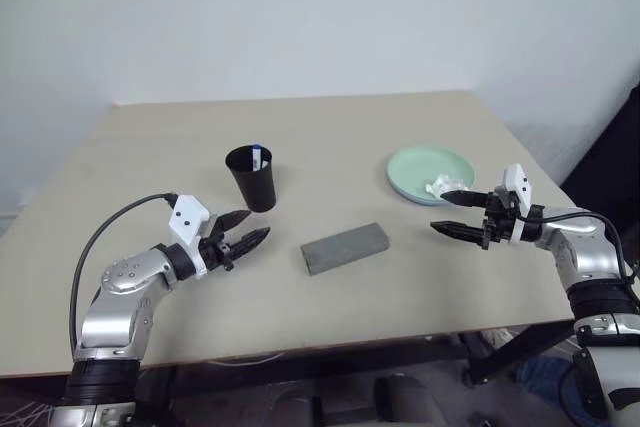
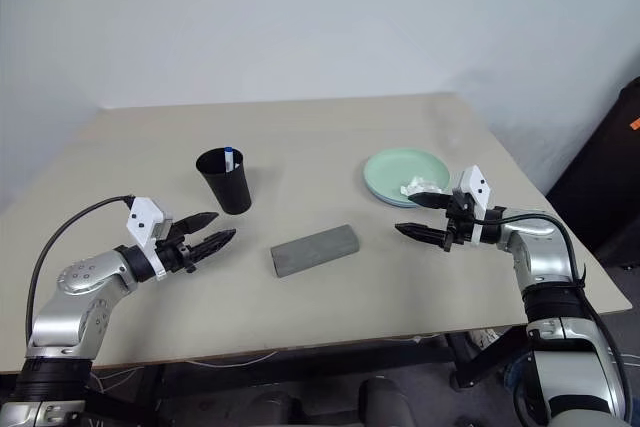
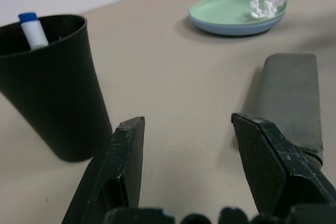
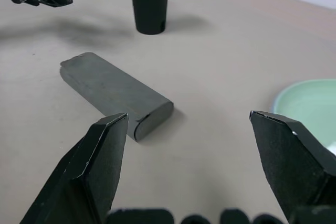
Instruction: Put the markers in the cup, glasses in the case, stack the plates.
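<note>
Standing upright on the left part of the beige table [image 1: 330, 137] was the black tapered plastic cup [image 1: 252, 179], and a slim white marker with a blue cap [image 1: 257, 157] stood inside it, its capped end rising just above the rim. Near the middle of the table, nearer to the front edge, lay the grey rectangular fabric-covered glasses case [image 1: 345, 247], closed and turned a little diagonally. On the far right side were the two round plastic plates, stacked: the mint green plate [image 1: 425, 169] sat on the light blue plate [image 3: 239, 27], whose edge showed under it. A crumpled white tissue [image 1: 441, 186] lay on the near right part of the green plate.

The left tool [image 1: 243, 230] hovered just near of the cup, with its two black fingers spread apart and nothing between them. The right tool [image 1: 456, 214] hovered at the near right edge of the plates, close to the tissue, its fingers also spread wide and empty.
</note>
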